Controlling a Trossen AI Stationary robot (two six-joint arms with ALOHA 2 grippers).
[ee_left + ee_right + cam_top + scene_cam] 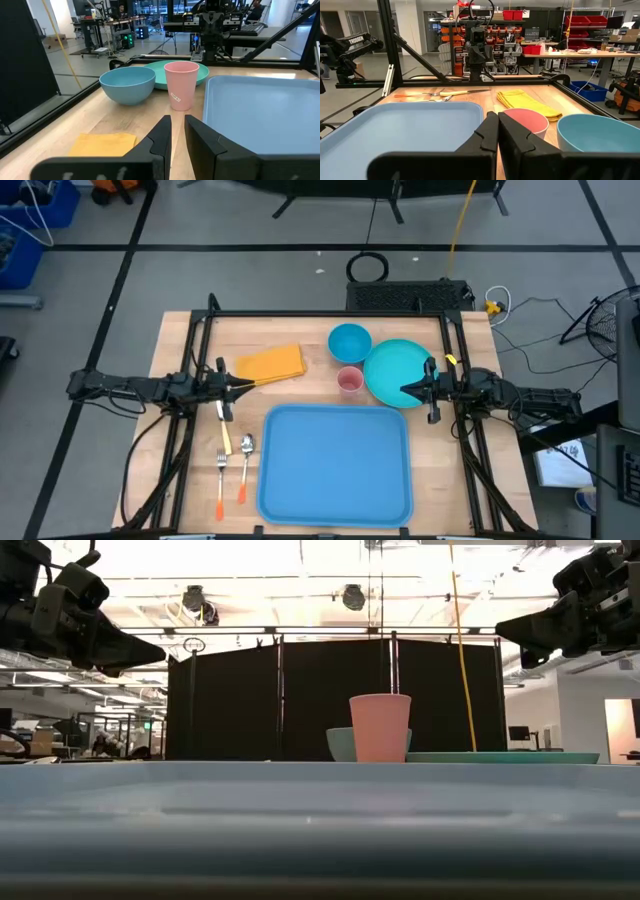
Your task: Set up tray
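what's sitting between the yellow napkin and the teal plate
In the high view, the blue bowl and the pink cup lie between the yellow napkin and the teal plate.

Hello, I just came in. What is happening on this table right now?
Nothing is being handled at this moment. The light-blue tray lies empty at the front of the table. Behind it wait a teal plate, a blue bowl, a pink cup and a yellow napkin; the cutlery lies left of the tray. The left tool, slightly open, and the right tool, shut, both hover above the table, holding nothing.
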